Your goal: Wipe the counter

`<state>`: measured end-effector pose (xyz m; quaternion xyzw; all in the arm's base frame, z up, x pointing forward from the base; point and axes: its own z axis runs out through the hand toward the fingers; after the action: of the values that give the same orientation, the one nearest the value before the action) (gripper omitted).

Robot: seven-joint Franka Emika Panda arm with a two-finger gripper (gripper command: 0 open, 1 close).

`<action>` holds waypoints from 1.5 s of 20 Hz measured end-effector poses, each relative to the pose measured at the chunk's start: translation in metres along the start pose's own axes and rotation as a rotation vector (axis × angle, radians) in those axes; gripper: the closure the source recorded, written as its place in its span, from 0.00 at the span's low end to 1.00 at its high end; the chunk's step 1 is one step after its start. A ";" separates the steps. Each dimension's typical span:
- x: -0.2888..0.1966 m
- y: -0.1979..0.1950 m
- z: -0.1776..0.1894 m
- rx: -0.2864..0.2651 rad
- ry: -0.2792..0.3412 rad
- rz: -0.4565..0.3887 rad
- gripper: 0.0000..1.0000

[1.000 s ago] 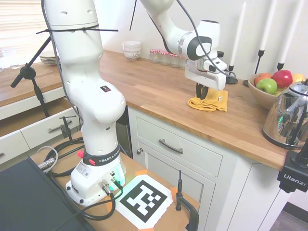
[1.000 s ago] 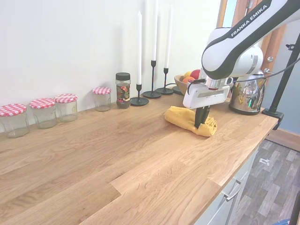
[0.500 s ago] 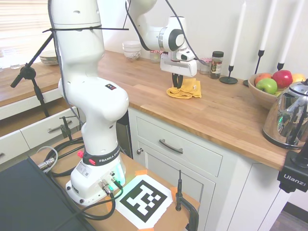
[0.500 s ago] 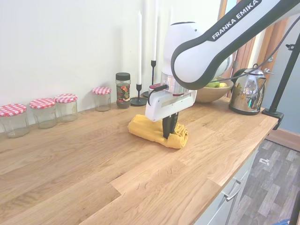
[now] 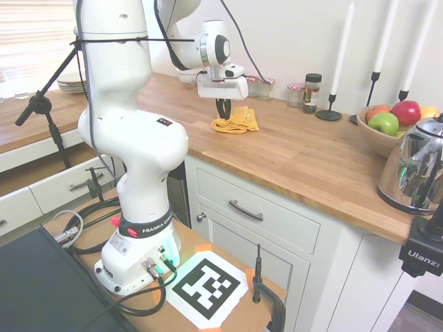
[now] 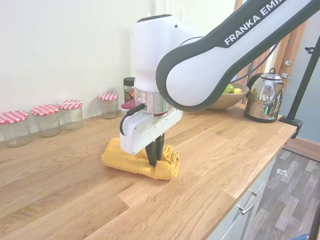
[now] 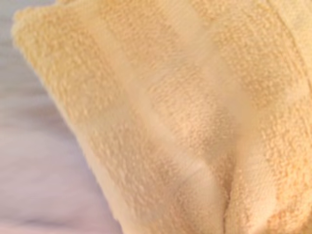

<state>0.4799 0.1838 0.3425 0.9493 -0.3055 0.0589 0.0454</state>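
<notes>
The gripper (image 6: 156,159) has its jaws clamped on the cloth (image 6: 137,161), pressed flat to the counter (image 6: 200,165) so it wipes, jars (image 6: 47,119) at ten o'clock.

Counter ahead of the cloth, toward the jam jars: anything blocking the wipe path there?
Nothing visible does. The pincer presses the yellow cloth onto the counter, and the wood ahead of it lies bare. The red-checked jam jars stand back along the wall, off that line.

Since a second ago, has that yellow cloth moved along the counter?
Yes. The yellow cloth, pinched in the hand, has slid along the counter away from the kettle, toward the checked-lid jars.
</notes>
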 end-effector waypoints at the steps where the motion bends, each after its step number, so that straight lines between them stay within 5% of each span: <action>1: -0.009 -0.005 -0.001 -0.004 0.007 -0.017 1.00; 13: -0.004 0.000 0.002 -0.024 0.011 0.007 1.00; 30: 0.121 0.111 0.029 0.023 -0.058 0.188 1.00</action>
<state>0.5151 0.0208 0.3367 0.9182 -0.3936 0.0391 0.0199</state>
